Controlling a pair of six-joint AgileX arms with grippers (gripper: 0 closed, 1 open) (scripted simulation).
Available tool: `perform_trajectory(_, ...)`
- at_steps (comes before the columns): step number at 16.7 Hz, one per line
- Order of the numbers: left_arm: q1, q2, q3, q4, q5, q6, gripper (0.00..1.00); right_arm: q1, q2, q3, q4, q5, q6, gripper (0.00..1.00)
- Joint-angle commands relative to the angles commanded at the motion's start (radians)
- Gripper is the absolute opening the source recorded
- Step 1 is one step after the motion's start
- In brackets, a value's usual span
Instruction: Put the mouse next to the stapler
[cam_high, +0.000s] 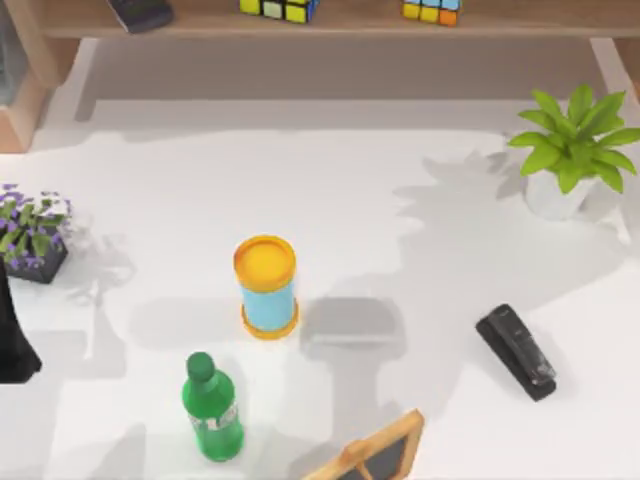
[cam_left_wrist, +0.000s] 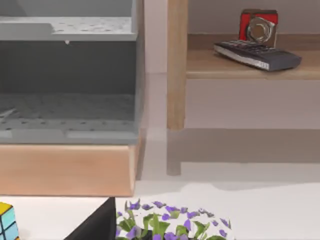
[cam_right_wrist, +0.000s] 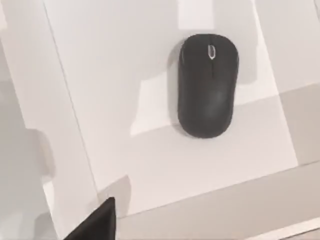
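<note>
Stapler lies on the white table, well right of the yellow-lidded blue can; the green bottle stands near that can. Right wrist view looks down on the black mouse, untouched; whether either gripper is open, I cannot tell

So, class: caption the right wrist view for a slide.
Dark grey oval computer mouse with a scroll wheel, lying on the white table.

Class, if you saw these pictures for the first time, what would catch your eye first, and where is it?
Probably the yellow-lidded blue can standing mid-table, with the green bottle standing just in front of it. The black stapler lies at the table's right, and a leafy plant stands in the far right corner. The right wrist view looks down on a black mouse.
</note>
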Motion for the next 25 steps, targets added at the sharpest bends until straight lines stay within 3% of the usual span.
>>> perform_trajectory(5, 0.0, 0.0, 0.0, 0.0, 0.0, 0.0, 1.0, -0.027, 0.403, 0.377, -0.18, -0.007, -0.005, 1.0)
perform_trajectory(10, 0.0, 0.0, 0.0, 0.0, 0.0, 0.0, 1.0, -0.023, 0.599, 0.573, -0.264, -0.022, 0.007, 1.0)
perform_trajectory(18, 0.0, 0.0, 0.0, 0.0, 0.0, 0.0, 1.0, -0.025, 0.598, 0.579, -0.276, -0.022, 0.007, 1.0)
perform_trajectory(25, 0.0, 0.0, 0.0, 0.0, 0.0, 0.0, 1.0, 0.051, 0.371, 0.554, -0.464, -0.019, 0.079, 1.0)
